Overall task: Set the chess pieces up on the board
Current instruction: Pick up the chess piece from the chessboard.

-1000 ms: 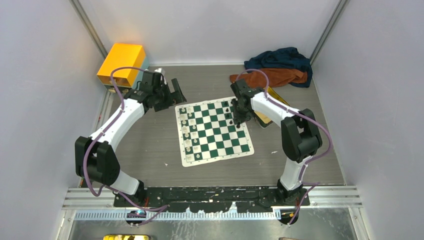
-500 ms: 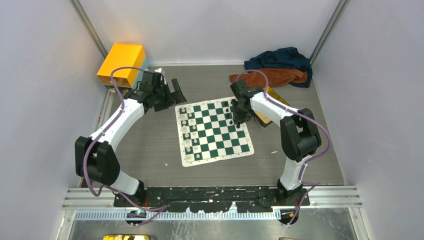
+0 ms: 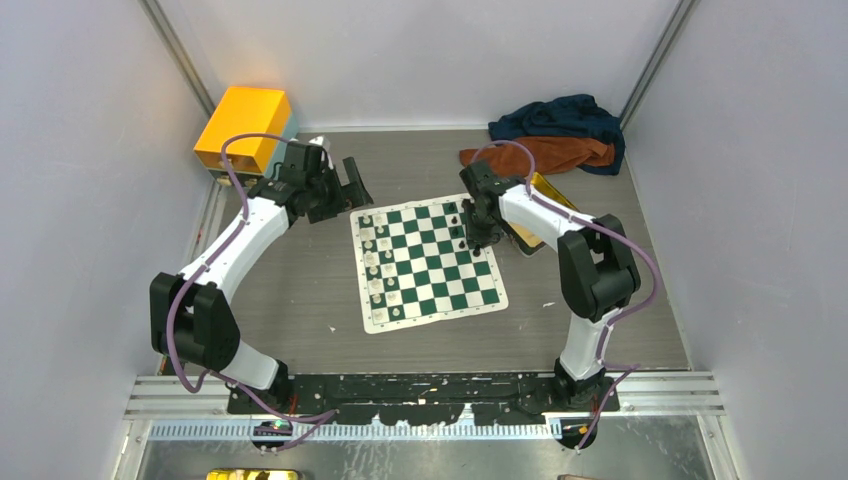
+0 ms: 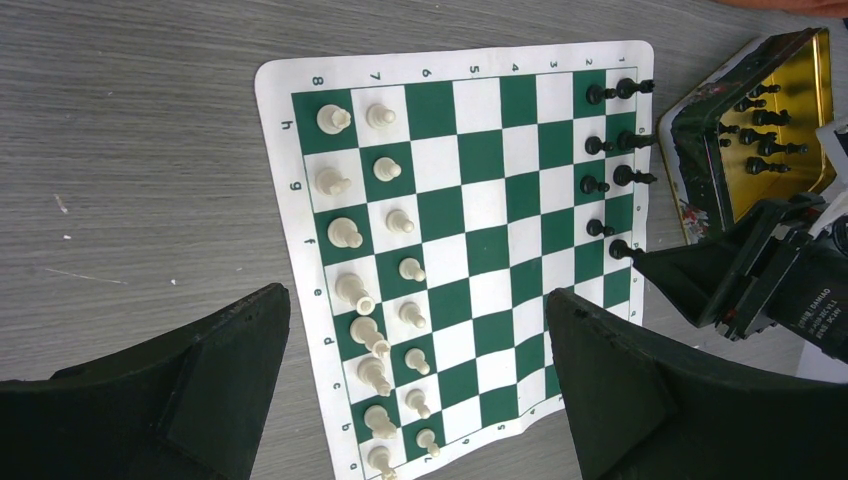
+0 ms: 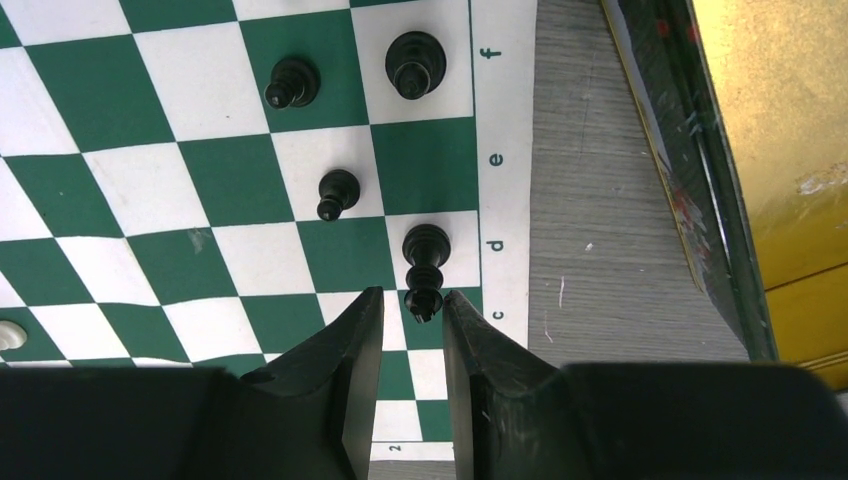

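The board point(image 3: 440, 272) is a green-and-white checked mat in the middle of the table. Cream-white chess pieces point(image 4: 346, 232) fill two files along its left side. Several black chess pieces point(image 4: 598, 185) stand along its right side. My right gripper point(image 5: 412, 294) is low over the right edge, its jaws apart. The head of a tall black piece point(image 5: 425, 250) standing on the edge file sits just between the fingertips, near the right one, with a gap on the left. My left gripper point(image 4: 418, 295) hovers wide open off the board's far left corner point(image 3: 345, 190), holding nothing.
A shallow gold tin point(image 4: 790, 110) with more black pieces point(image 4: 760, 140) lies just right of the board, beside my right arm. A yellow box point(image 3: 245, 125) stands at the back left. Blue and orange cloths point(image 3: 555, 135) are heaped at the back right.
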You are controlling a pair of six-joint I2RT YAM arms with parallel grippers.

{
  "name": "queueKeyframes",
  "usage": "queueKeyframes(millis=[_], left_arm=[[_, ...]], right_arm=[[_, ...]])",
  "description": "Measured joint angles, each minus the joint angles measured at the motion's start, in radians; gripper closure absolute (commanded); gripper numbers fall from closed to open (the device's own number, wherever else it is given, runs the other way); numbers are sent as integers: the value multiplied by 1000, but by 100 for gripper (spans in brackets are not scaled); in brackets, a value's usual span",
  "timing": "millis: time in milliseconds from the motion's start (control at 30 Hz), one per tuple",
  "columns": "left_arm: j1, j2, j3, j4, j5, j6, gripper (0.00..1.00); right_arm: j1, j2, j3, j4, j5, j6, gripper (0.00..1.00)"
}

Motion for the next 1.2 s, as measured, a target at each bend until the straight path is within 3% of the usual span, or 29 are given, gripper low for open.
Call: queueKeyframes(millis=[233, 500, 600, 1200], left_arm=[[0, 0, 0, 0, 0, 1, 0], [0, 0, 0, 0, 0, 1, 0], [0, 0, 0, 0, 0, 1, 0], [0, 0, 0, 0, 2, 0, 0]], right_arm=[[0, 21, -2, 12, -3, 5, 69], [0, 21, -10, 21, -4, 17, 91], [0, 21, -10, 24, -3, 18, 94], [0, 21, 18, 5, 24, 17, 96]])
